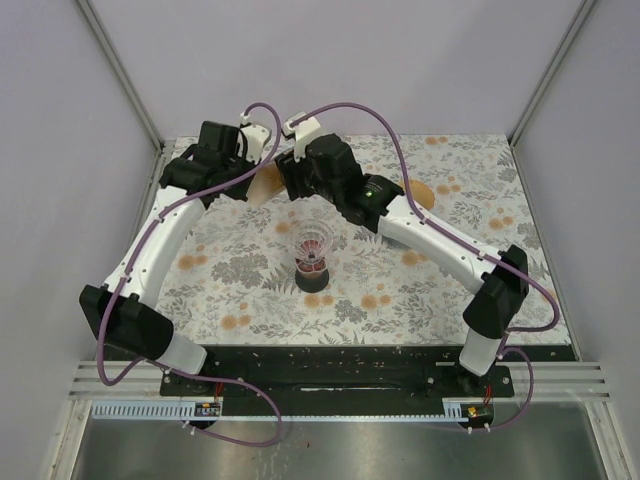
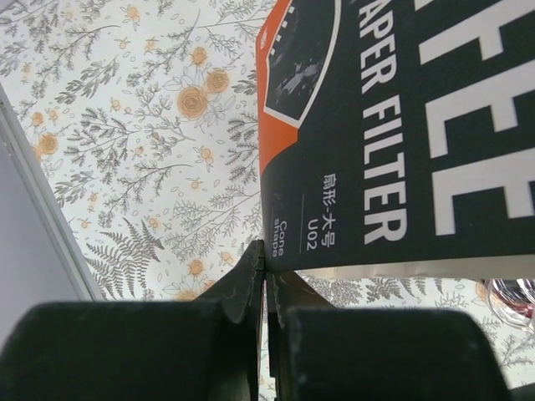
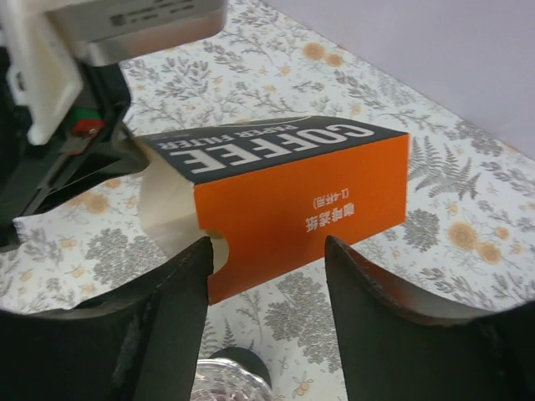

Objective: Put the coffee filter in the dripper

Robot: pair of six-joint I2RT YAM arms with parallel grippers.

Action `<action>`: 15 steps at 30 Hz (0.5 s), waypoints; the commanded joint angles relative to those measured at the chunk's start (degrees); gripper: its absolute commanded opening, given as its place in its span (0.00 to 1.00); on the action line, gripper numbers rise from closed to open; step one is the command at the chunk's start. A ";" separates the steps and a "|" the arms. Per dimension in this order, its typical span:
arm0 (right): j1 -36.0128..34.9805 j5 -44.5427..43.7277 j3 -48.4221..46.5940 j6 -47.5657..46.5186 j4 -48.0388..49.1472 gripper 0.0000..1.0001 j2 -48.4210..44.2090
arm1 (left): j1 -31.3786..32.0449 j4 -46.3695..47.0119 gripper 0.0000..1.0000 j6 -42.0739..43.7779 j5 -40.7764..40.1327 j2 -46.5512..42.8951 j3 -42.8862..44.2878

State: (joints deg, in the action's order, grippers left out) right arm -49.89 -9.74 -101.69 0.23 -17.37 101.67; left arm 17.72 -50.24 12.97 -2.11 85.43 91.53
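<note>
A coffee filter box (image 3: 292,196), dark on top with white lettering and orange on its side, is held off the table with its tan end flap (image 3: 167,209) open. My left gripper (image 2: 266,251) is shut on the box's lower corner (image 2: 376,134). It shows at the left of the right wrist view (image 3: 75,150). My right gripper (image 3: 267,251) is open and empty, just in front of the box's orange side. The clear glass dripper (image 1: 312,250) stands on a black base mid-table, below the right gripper (image 3: 230,380). No loose filter shows.
In the top view both wrists (image 1: 290,165) meet over the back middle of the floral table (image 1: 400,290) and hide most of the box. A tan rounded thing (image 1: 422,192) peeks out behind the right arm. Metal frame posts and grey walls close the back and sides.
</note>
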 commanded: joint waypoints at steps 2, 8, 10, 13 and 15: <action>-0.21 -8.45 -2.99 -2.60 2.42 0.54 0.63 | 0.92 -0.12 0.00 -1.20 3.67 -2.99 2.25; -0.12 -11.62 -3.34 -4.71 2.07 0.31 2.13 | 1.36 -0.21 0.00 -1.02 8.08 -4.83 2.34; -0.12 -11.71 -3.34 -4.89 1.99 0.18 2.31 | 1.36 -0.65 0.00 -1.02 10.10 -5.10 2.60; -0.12 -11.36 -3.43 -4.80 2.07 0.02 2.39 | 1.36 -0.92 0.00 -1.02 12.30 -5.01 3.31; -0.12 -10.92 -3.52 -4.36 1.99 0.00 2.22 | 1.36 -1.00 0.00 -0.76 13.00 -5.01 3.74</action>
State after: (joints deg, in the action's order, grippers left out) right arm -49.87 -20.58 -102.74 -4.62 -17.04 104.18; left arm 18.76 -53.17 11.94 5.52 82.81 92.03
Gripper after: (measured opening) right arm 0.032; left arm 0.023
